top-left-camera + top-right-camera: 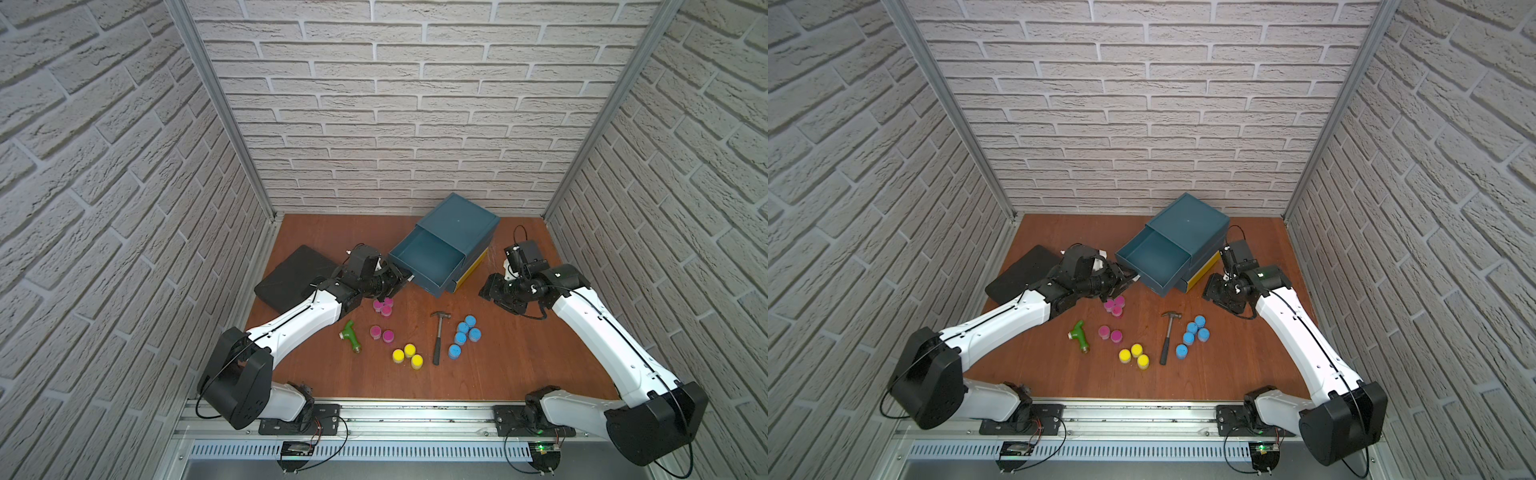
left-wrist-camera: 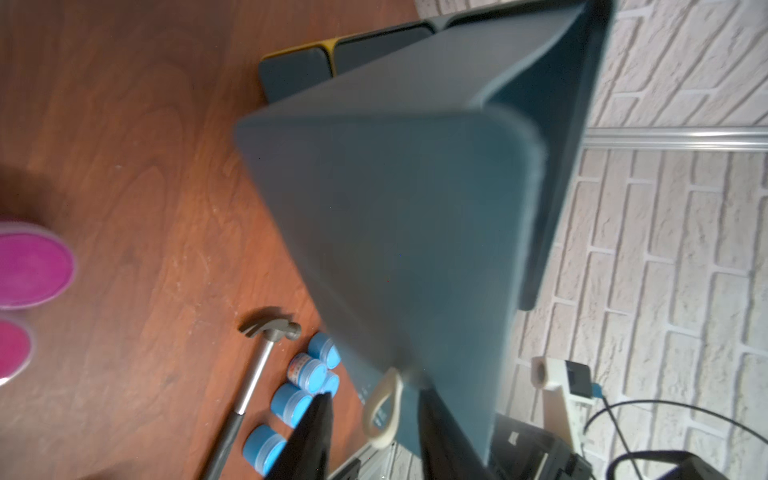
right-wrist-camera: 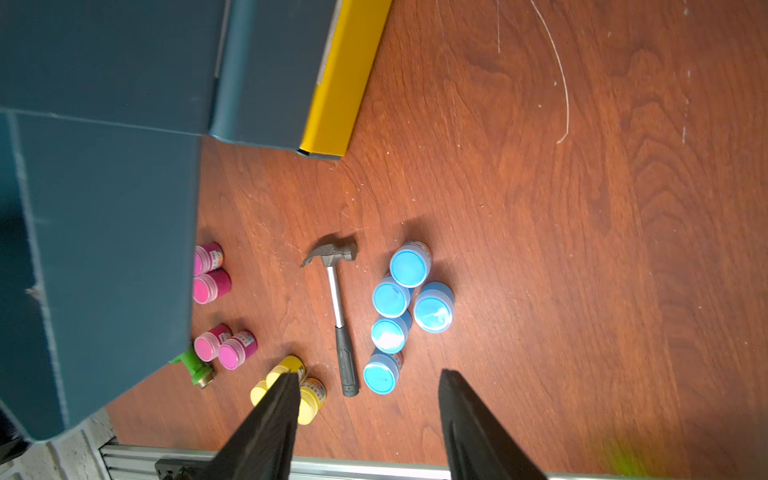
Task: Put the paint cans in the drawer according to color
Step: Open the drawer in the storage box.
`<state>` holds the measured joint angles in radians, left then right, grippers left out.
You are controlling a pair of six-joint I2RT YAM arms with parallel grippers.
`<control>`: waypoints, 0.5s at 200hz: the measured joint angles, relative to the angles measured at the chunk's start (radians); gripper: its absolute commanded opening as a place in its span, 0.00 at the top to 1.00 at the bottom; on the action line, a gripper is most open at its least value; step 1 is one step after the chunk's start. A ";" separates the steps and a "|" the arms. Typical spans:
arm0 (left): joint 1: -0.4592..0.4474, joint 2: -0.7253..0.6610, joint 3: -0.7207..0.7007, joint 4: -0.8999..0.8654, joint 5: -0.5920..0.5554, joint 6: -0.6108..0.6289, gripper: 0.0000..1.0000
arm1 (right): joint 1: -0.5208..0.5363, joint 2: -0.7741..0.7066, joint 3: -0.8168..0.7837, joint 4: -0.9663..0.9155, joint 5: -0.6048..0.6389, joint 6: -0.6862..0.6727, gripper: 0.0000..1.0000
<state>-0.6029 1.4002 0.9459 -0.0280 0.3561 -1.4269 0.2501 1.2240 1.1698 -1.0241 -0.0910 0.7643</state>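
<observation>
Far left of the bench (image 1: pixel 519 353): a flat black pad (image 1: pixel 286 270), its near corner covered by the left arm (image 1: pixel 299 318); what it is I cannot tell. A green pipe fitting (image 1: pixel 351 336) lies just beside that arm. All the pink cans (image 1: pixel 376 331) are on the bench. Two stand free and a trio (image 1: pixel 386 310) sits partly under the left wrist in both top views. In the left wrist view two pink lids are blurred and cut by the frame edge. The yellow cans (image 1: pixel 409 350), three touching, stand nearer the front rail. The left fingers (image 2: pixel 309 440) are spread at the front of the pulled-out drawer (image 1: pixel 428 259), with its cream loop (image 2: pixel 369 415) hanging between them. I cannot tell whether either finger touches it. The drawer front fills that view, out of focus. The teal cabinet (image 1: pixel 461 220) is angled, and its lower drawers are mostly hidden under the open one; a yellow side panel (image 3: pixel 345 75) shows. The hammer (image 1: pixel 437 343) lies between the yellow cans and the blue cans (image 1: pixel 462 327), five clustered on the bench. In the left wrist view a finger hides part of the blue ones. The right fingers (image 3: pixel 270 424) are spread with nothing between them, just right of the cabinet. In both top views they merge into the dark wrist. One of them covers part of the yellow cans in the right wrist view, where the drawer also hides one can of the pink trio and half of the fitting.
</observation>
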 measured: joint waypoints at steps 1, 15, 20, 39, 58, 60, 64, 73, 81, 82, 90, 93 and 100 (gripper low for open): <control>0.000 0.000 0.000 -0.002 0.000 0.000 0.47 | 0.000 0.000 -0.002 0.000 0.000 0.000 0.38; 0.000 0.000 0.010 -0.032 -0.004 0.011 0.45 | 0.001 0.000 -0.011 0.000 0.000 0.003 0.38; 0.000 0.000 0.014 -0.041 -0.007 0.019 0.44 | 0.002 -0.001 -0.016 0.000 0.000 0.003 0.37; 0.000 -0.015 0.029 -0.090 -0.027 0.043 0.37 | 0.006 -0.002 -0.039 0.006 0.002 0.006 0.37; 0.000 -0.063 0.040 -0.175 -0.066 0.074 0.33 | 0.018 -0.003 -0.085 0.022 0.005 0.010 0.37; 0.000 -0.071 0.043 -0.190 -0.071 0.082 0.33 | 0.021 -0.002 -0.091 0.024 0.005 0.010 0.37; 0.000 -0.084 0.048 -0.214 -0.082 0.087 0.33 | 0.024 -0.002 -0.101 0.027 0.005 0.011 0.36; 0.000 -0.117 0.060 -0.263 -0.108 0.111 0.33 | 0.035 0.002 -0.126 0.039 0.006 0.016 0.36; 0.001 -0.147 0.073 -0.313 -0.133 0.132 0.33 | 0.044 0.007 -0.146 0.053 0.007 0.019 0.35; 0.002 -0.150 0.074 -0.318 -0.134 0.133 0.33 | 0.045 0.008 -0.148 0.054 0.007 0.019 0.35; 0.004 -0.182 0.088 -0.367 -0.164 0.153 0.32 | 0.053 0.018 -0.168 0.072 0.007 0.026 0.35; 0.007 -0.195 0.093 -0.385 -0.174 0.164 0.32 | 0.056 0.023 -0.175 0.079 0.007 0.029 0.34; 0.011 -0.218 0.104 -0.426 -0.196 0.183 0.31 | 0.061 0.037 -0.189 0.095 0.007 0.035 0.34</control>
<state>-0.5919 1.1820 1.0496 -0.4541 0.1596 -1.2442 0.3111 1.2606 0.9810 -0.9287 -0.0837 0.7990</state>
